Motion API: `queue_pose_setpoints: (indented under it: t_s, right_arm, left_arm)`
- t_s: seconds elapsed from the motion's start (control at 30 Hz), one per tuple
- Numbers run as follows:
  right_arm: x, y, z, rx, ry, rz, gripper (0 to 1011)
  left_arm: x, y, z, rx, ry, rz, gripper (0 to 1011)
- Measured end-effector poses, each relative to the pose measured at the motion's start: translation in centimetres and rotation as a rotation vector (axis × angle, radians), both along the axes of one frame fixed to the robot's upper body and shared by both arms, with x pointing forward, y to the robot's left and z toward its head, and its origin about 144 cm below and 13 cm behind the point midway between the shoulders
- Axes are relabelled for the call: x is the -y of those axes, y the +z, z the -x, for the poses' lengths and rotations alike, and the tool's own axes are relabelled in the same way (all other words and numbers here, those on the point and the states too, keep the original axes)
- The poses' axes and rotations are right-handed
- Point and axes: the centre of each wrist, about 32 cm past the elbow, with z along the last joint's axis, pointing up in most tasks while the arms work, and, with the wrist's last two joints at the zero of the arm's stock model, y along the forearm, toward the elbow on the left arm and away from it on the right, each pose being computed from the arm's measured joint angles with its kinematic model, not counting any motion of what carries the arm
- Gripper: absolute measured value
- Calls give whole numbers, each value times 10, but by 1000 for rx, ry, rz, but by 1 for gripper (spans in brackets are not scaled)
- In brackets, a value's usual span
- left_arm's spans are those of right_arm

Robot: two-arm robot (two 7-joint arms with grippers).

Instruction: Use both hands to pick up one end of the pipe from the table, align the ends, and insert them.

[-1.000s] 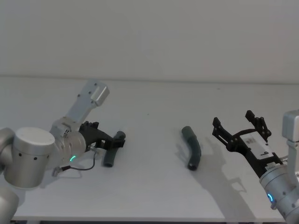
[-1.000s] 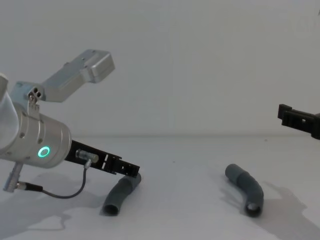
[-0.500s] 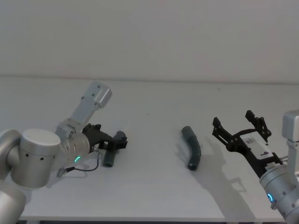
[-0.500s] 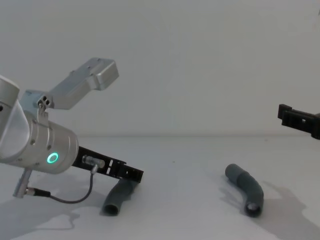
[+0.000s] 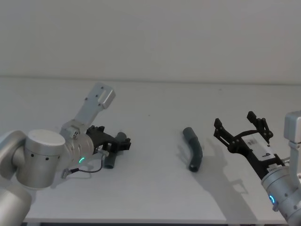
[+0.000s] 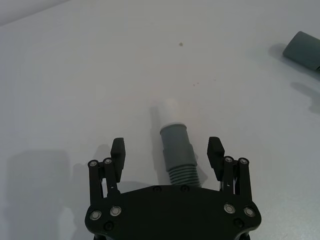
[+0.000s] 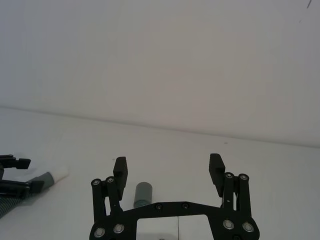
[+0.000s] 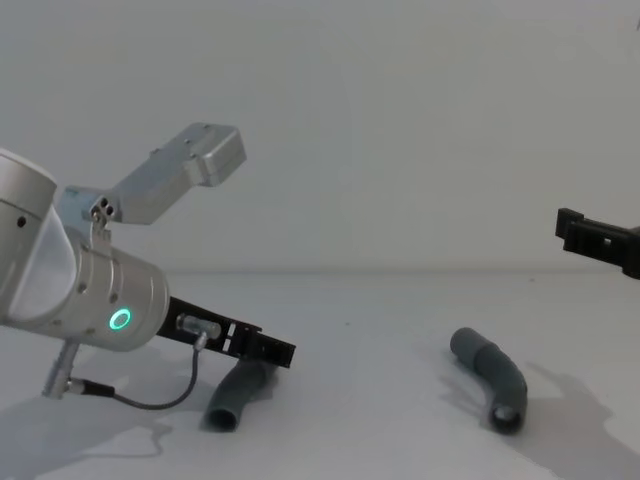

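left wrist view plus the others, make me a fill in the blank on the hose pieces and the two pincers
1. The left pincer straddles the left hose piece, whose narrow tip is ____.
2. The left pincer's jaws stand ____, one on either side of the piece, not yet gripping it.
3. The right hose piece lies on the table, to the ____ of the right pincer.
4. The right pincer's jaws are open and hold ____.

Missing words: white; open; left; nothing
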Motion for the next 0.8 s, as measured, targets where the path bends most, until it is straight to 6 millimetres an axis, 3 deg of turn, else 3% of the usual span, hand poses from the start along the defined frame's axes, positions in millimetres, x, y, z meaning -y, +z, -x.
queue_pose_setpoints:
  t_s: [0.67, 0.8]
  right_arm:
    - [0, 0, 0, 0, 0, 0, 1001]
    - [0, 0, 0, 0, 0, 0, 1001]
  left_arm:
    - [3, 0, -4, -36, 20, 34, 1000]
    - [3, 0, -4, -40, 23, 38, 945]
